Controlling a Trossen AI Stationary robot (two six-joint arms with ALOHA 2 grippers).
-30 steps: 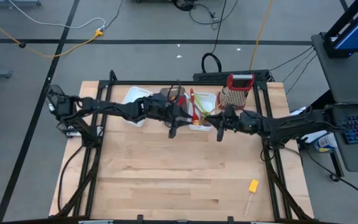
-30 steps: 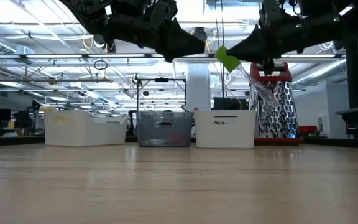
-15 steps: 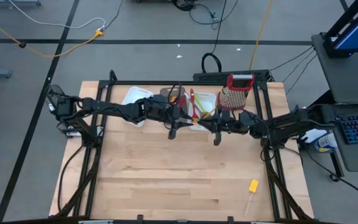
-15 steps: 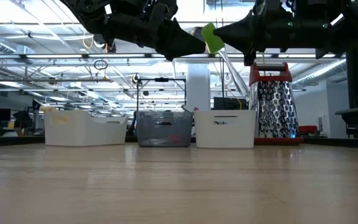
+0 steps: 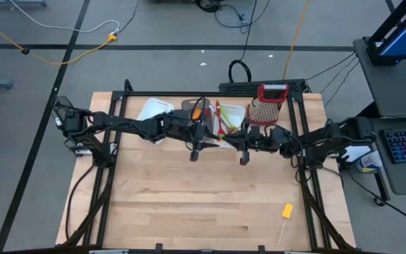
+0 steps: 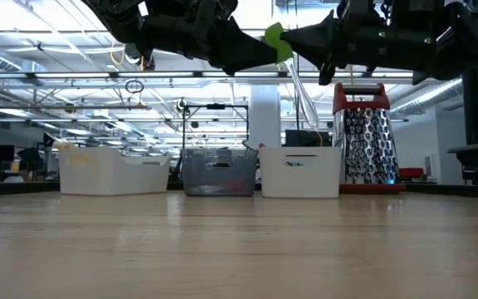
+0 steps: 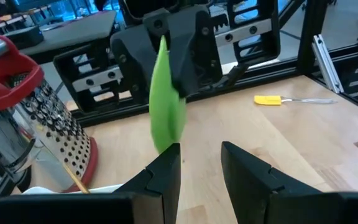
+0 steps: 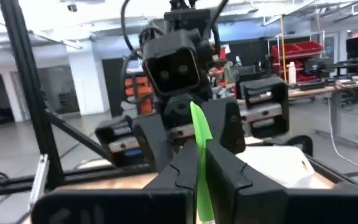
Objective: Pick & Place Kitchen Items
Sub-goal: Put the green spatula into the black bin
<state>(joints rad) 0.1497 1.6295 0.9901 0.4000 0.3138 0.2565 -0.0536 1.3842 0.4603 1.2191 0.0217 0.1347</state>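
Note:
My right gripper point(image 5: 243, 149) is shut on a green-headed spatula point(image 6: 275, 41) with a clear handle, high above the table in front of the tubs. My left gripper point(image 5: 194, 147) faces it tip to tip and is open. In the left wrist view the green head point(image 7: 166, 112) stands just beyond my left gripper point(image 7: 201, 162), by one fingertip. A yellow-headed spatula point(image 5: 286, 212) lies flat on the table near the front right. More utensils stand in the white tub point(image 5: 229, 120). My right gripper pinches the green spatula's head point(image 8: 197, 146) between its two fingers, the thin blade edge-on in the gap and sticking out past the tips. The fingers lie level, coming from the table's right. The spatula is lifted clear; its clear handle point(image 6: 299, 87) slants down below. Whether my left gripper touches the head, I cannot tell.
Three tubs stand in a row at the far edge: white point(image 5: 154, 110), grey-brown point(image 5: 191, 107), white. A red-topped metal box grater point(image 5: 268, 103) stands right of them. The wooden table point(image 5: 189, 204) lies open toward the near edge.
My right gripper has gone toward the table's left, up to my left gripper, and has tipped up a little, from nearly level to level. The green spatula has swung with it: its head has risen and now stands at my left gripper's fingertips.

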